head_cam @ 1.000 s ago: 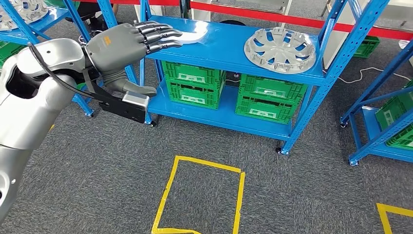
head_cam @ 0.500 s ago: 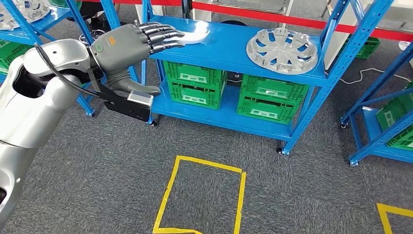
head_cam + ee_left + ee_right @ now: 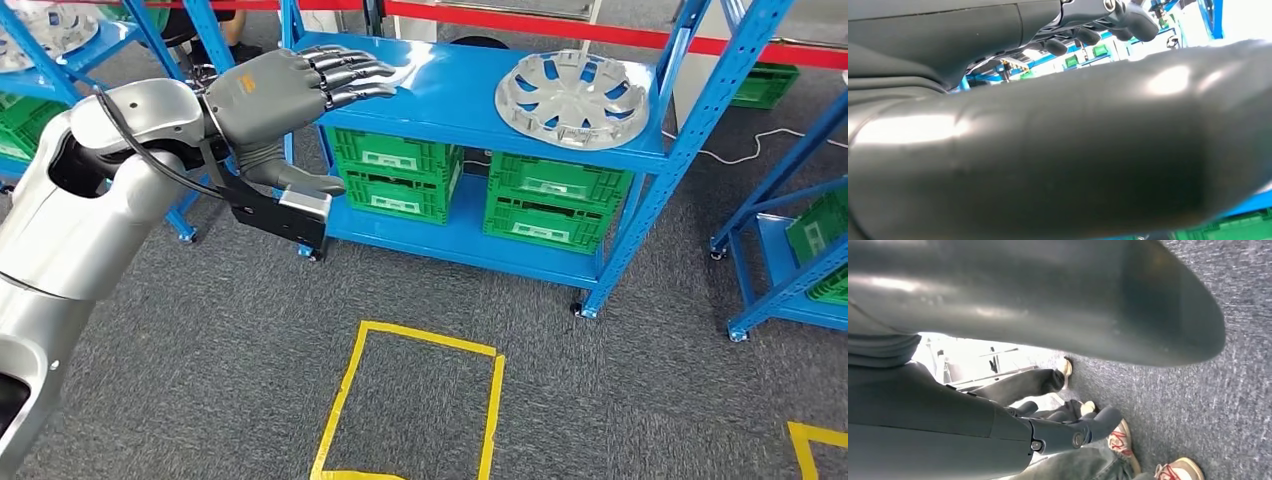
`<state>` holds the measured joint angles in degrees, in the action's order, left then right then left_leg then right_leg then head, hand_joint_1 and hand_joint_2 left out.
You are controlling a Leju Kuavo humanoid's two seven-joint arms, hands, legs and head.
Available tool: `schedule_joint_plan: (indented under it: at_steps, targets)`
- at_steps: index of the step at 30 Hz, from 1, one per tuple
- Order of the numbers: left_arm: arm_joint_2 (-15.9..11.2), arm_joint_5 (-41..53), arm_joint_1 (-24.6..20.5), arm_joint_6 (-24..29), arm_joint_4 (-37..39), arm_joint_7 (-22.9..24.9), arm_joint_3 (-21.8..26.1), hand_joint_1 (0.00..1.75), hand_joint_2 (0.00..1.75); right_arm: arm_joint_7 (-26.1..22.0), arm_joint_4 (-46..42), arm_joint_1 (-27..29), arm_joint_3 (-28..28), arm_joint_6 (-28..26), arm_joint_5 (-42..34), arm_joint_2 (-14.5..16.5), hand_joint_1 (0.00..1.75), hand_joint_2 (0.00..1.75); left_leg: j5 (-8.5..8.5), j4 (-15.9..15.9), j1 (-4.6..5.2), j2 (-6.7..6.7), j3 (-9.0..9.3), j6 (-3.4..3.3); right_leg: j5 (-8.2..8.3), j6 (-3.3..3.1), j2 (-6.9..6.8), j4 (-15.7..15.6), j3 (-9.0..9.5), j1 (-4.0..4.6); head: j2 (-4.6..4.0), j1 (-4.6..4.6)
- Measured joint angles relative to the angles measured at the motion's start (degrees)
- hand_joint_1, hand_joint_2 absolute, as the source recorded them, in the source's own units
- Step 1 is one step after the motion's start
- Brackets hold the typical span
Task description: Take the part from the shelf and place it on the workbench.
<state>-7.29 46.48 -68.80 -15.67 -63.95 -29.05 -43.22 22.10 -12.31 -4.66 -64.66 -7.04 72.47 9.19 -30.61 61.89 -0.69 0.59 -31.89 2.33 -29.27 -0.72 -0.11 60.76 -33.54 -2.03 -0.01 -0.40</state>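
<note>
A white part (image 3: 410, 66) lies on the left end of the blue shelf's top board (image 3: 470, 115). My left hand (image 3: 290, 85) reaches over the board's left edge, its fingers (image 3: 360, 75) stretched flat over the part and covering most of it. Its thumb (image 3: 300, 180) hangs apart below the board edge, so nothing is gripped. In the left wrist view the thumb (image 3: 1058, 150) looms large, and the fingers (image 3: 1128, 17) show beyond it. A silver hubcap (image 3: 572, 98) rests on the right half of the same board. My right hand (image 3: 948, 410) hangs over grey carpet, holding nothing.
Green crates (image 3: 395, 170) (image 3: 555, 205) fill the shelf's lower level. More blue racks stand at the left (image 3: 60, 45) and right (image 3: 790, 270). A yellow tape square (image 3: 345, 390) marks the carpet in front. A person's shoes (image 3: 1120, 440) are near my right hand.
The camera has shifted slightly. My left hand has slid further along the top board, so its fingers now cover more of the white part.
</note>
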Motion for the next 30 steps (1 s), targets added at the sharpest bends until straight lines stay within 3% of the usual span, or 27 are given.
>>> schedule_joint_plan:
  at_steps: [1, 4, 5, 6, 8, 10, 14, 16, 17, 19, 20, 21, 22, 24, 26, 28, 30]
  targets:
    - [0.0, 0.1, -0.2, 0.0, 0.2, 0.0, 0.0, 0.00, 0.00, 0.0, 0.0, 0.0, 0.0, -0.1, 0.0, 0.0, 0.00, 0.00, -0.68, 2.7, -0.01, -0.15, -1.63, 0.11, -0.25, -0.34, 0.02, -0.1, 0.47, 0.05, -0.01, -0.02]
    - [0.2, 0.3, -0.5, 0.0, 1.1, 0.0, 0.0, 0.00, 0.00, 0.0, 0.0, 0.0, -0.1, -0.3, -0.1, 0.0, 0.00, 0.00, -2.91, 12.4, 0.13, -0.24, -9.04, -0.03, -1.42, -0.91, 0.13, -0.3, 1.90, 0.48, 0.00, -0.03]
    - [0.2, 0.4, -0.5, 0.0, 1.4, 0.0, 0.0, 0.00, 0.00, 0.0, 0.0, 0.1, -0.1, -0.3, -0.1, 0.0, 0.00, 0.00, -2.55, 13.4, 0.29, -0.23, -10.72, -0.34, -1.90, -0.97, 0.23, -0.3, 2.47, 0.64, 0.00, -0.02]
    - [0.2, 0.4, -0.5, 0.1, 1.6, 0.0, 0.0, 0.00, 0.00, 0.0, 0.0, 0.1, -0.1, -0.3, -0.2, 0.0, 0.00, 0.00, -0.98, 12.0, 0.61, -0.23, -11.23, -0.83, -2.43, -0.99, 0.34, -0.3, 3.18, 0.76, 0.00, -0.02]
    - [0.3, 0.4, -0.5, 0.1, 2.0, -0.1, 0.0, 0.00, 0.00, 0.0, 0.0, 0.1, -0.2, -0.3, -0.3, 0.1, 0.00, 0.00, 4.75, 4.7, 1.70, -0.23, -9.97, -2.21, -3.51, -0.93, 0.49, -0.6, 4.60, 0.83, -0.01, -0.02]
    - [0.3, 0.5, -0.6, 0.2, 2.4, -0.2, 0.0, 0.00, 0.00, 0.0, 0.2, 0.1, -0.4, -0.3, -0.3, 0.4, 0.00, 0.00, 8.33, -1.5, 2.70, -0.20, -8.29, -3.37, -4.37, -0.57, 0.62, -1.2, 5.69, 0.83, -0.01, -0.07]
    - [0.6, 0.6, -0.6, 0.6, 2.9, -0.4, 0.1, 0.00, 0.00, 0.0, 0.3, 0.0, -0.5, -0.3, -0.4, 0.6, 0.00, 0.00, 8.29, -4.7, 2.62, -0.13, -5.56, -4.09, -3.86, 0.43, 0.50, -1.0, 6.79, 1.02, 0.00, -0.25]
    - [0.7, 0.7, -0.7, 0.7, 3.1, -0.4, 0.1, 0.00, 0.00, 0.0, 0.3, -0.1, -0.5, -0.3, -0.3, 0.6, 0.00, 0.00, 7.80, -5.4, 2.34, -0.11, -3.84, -4.42, -3.60, 0.71, 0.40, 3.7, 4.14, 1.10, -0.01, -0.20]
    - [0.8, 0.7, -0.7, 0.7, 3.2, -0.4, 0.1, 0.00, 0.00, -0.2, 0.3, -0.1, -0.6, -0.3, -0.3, 0.5, 0.00, 0.00, 7.32, -5.6, 2.35, -0.07, -3.21, -4.55, -4.29, 0.85, 0.38, 7.2, 1.77, 1.12, -0.01, -0.16]
    - [1.0, 0.8, -0.3, 0.8, 3.5, -0.4, 0.1, 0.00, 0.00, -1.0, 0.3, -0.1, -0.6, -0.3, -0.2, 0.4, 0.00, 0.00, 6.14, -5.5, 2.33, 0.01, -2.06, -4.65, -7.46, 1.19, 0.38, 12.6, -3.25, 1.14, 0.00, -0.12]
    - [1.0, 0.8, -0.1, 0.8, 3.6, -0.4, 0.1, 0.00, 0.00, -1.4, 0.3, 0.0, -0.6, -0.3, -0.2, 0.3, 0.00, 0.00, 5.44, -5.5, 2.30, 0.08, -1.34, -4.62, -8.63, 1.37, 0.38, 13.6, -5.11, 1.11, 0.00, -0.13]
    - [1.0, 0.8, 0.0, 0.8, 3.7, -0.4, 0.1, 0.00, 0.00, -1.7, 0.3, 0.1, -0.6, -0.3, -0.2, 0.3, 0.00, 0.00, 4.74, -5.3, 2.24, 0.12, -0.57, -4.53, -8.32, 1.52, 0.37, 12.6, -5.97, 1.05, 0.00, -0.14]
    - [1.1, 0.8, 0.0, 0.8, 3.8, -0.4, 0.1, 0.00, 0.00, -1.8, 0.3, 0.2, -0.6, -0.3, -0.2, 0.3, 0.00, 0.00, 4.00, -5.2, 2.15, 0.15, 0.23, -4.38, -6.38, 1.66, 0.35, 10.0, -5.98, 0.96, -0.01, -0.13]
    - [1.1, 0.8, 0.0, 0.8, 3.9, -0.4, 0.1, 0.00, 0.00, -1.9, 0.3, 0.3, -0.6, -0.3, -0.1, 0.3, 0.00, 0.00, 2.37, -4.5, 2.00, 0.22, 1.61, -3.86, 0.04, 1.80, 0.16, 3.1, -4.81, 0.79, 0.00, -0.14]
    - [1.2, 0.9, -0.1, 0.8, 4.1, -0.4, 0.0, 0.00, 0.00, -2.7, 0.3, 0.4, -0.6, -0.3, 0.0, 0.2, 0.00, 0.00, 1.04, -4.0, 1.95, 0.39, 2.22, -3.09, 3.39, 1.06, -0.18, -0.4, -3.84, 1.02, 0.00, -0.15]
    - [1.3, 1.1, -0.4, 0.8, 4.3, -0.4, 0.0, 0.00, 0.00, -3.6, 0.3, 0.4, -0.6, -0.2, 0.1, 0.2, 0.00, 0.00, 0.55, -3.7, 1.93, 0.54, 2.68, -2.35, 3.31, -0.20, -0.31, -0.6, -3.15, 1.27, -0.01, -0.15]
    - [1.2, 1.1, -0.8, 0.8, 4.5, -0.4, 0.1, 0.00, 0.00, -3.8, 0.3, 0.5, -0.6, -0.2, 0.2, 0.1, 0.00, 0.00, 0.05, -2.3, 1.82, 0.41, 2.57, -1.68, 3.23, -1.07, -0.26, -1.0, -2.09, 1.12, -0.01, -0.27]
